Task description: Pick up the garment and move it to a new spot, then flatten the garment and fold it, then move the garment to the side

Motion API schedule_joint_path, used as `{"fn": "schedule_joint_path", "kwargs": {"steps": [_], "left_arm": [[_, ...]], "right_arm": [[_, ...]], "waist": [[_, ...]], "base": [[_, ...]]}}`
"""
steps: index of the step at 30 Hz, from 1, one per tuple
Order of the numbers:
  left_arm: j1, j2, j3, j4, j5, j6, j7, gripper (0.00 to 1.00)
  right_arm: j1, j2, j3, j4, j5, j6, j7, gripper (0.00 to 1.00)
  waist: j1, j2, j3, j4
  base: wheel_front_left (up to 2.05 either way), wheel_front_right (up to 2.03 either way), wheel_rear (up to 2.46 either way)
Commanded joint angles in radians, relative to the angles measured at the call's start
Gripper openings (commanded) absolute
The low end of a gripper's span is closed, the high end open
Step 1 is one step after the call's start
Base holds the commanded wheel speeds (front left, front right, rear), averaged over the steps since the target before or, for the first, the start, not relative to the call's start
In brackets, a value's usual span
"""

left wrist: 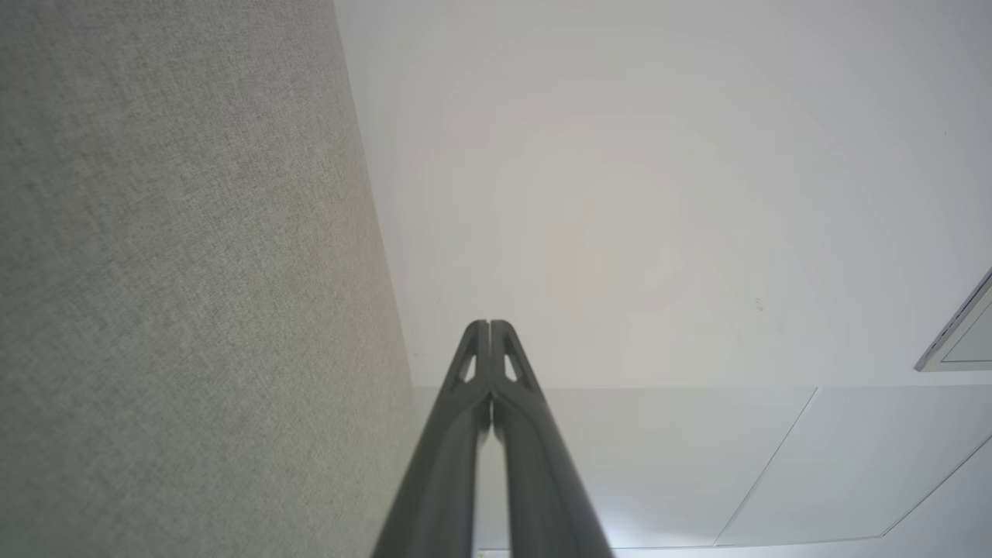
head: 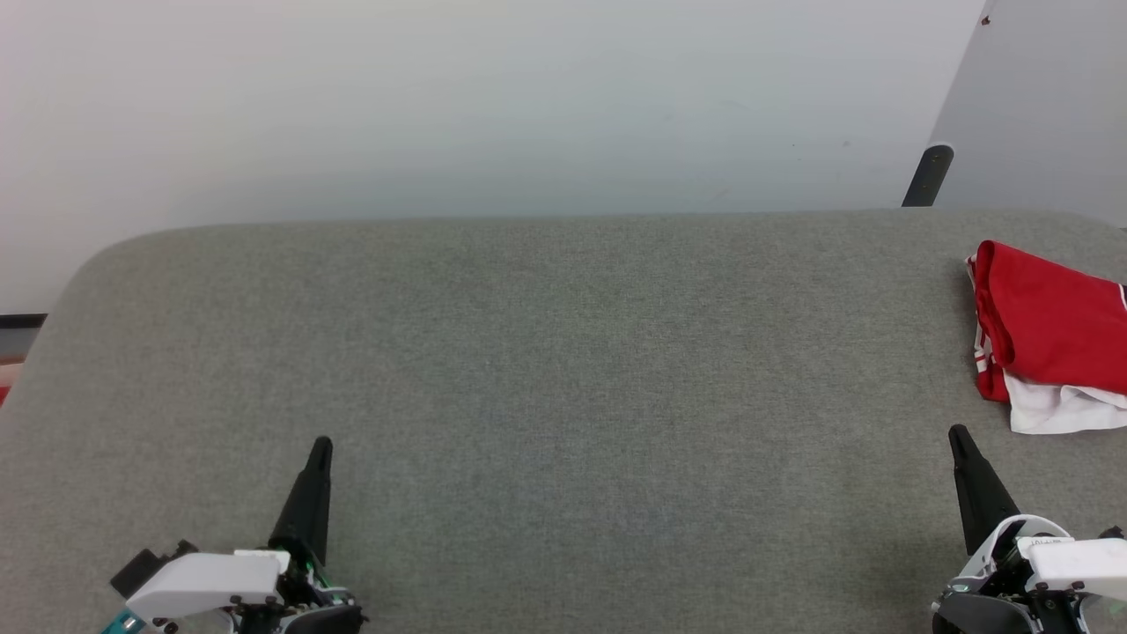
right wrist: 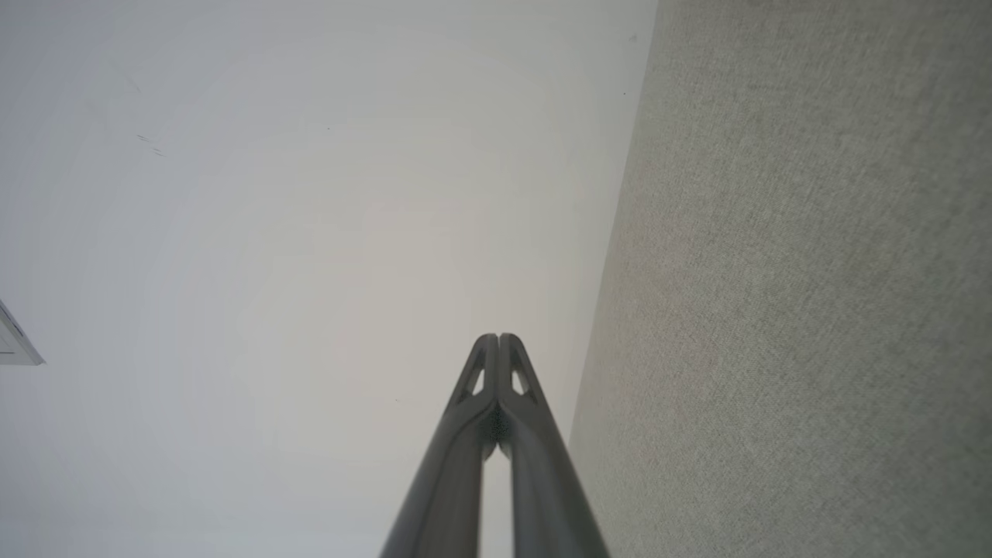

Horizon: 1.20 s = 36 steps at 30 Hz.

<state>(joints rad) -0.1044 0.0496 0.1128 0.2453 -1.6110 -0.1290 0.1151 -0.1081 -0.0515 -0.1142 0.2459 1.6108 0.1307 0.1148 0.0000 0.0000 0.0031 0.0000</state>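
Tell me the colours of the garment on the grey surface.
The garment is mostly red, with white below and red-and-white striped trim; best seen in the head view.

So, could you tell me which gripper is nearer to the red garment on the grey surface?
The right. The right gripper sits just below the garment in the head view, apart from it; the left gripper is far across the grey surface.
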Motion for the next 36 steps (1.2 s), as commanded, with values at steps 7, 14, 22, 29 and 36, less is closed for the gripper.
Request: {"fn": "schedule_joint_path", "kwargs": {"steps": [7,14,22,29,36], "left_arm": [[-0.011,-0.001,0.002,0.001,-0.004,-0.003,0.002,0.00],[-0.011,-0.001,0.002,0.001,-0.004,-0.003,0.002,0.00],[-0.011,-0.001,0.002,0.001,-0.004,-0.003,0.002,0.00],[-0.011,-0.001,0.002,0.001,-0.004,-0.003,0.001,0.00],[-0.011,-0.001,0.002,0.001,-0.004,-0.003,0.001,0.00]], "right_arm": [[-0.002,0.003,0.000,-0.002,0.004,0.000,0.001,0.00],[-0.002,0.003,0.000,-0.002,0.004,0.000,0.001,0.00],[-0.002,0.003,0.000,-0.002,0.004,0.000,0.001,0.00],[-0.002,0.003,0.000,-0.002,0.004,0.000,0.001,0.00],[-0.002,0.003,0.000,-0.002,0.004,0.000,0.001,0.00]], "waist": [[0.0000,0.0000,0.000,0.000],[0.0000,0.0000,0.000,0.000],[0.0000,0.0000,0.000,0.000],[0.0000,0.0000,0.000,0.000],[0.0000,0.0000,0.000,0.000]], "base": [[0.00,0.00,0.00],[0.00,0.00,0.00],[0.00,0.00,0.00],[0.00,0.00,0.00],[0.00,0.00,0.00]]}}
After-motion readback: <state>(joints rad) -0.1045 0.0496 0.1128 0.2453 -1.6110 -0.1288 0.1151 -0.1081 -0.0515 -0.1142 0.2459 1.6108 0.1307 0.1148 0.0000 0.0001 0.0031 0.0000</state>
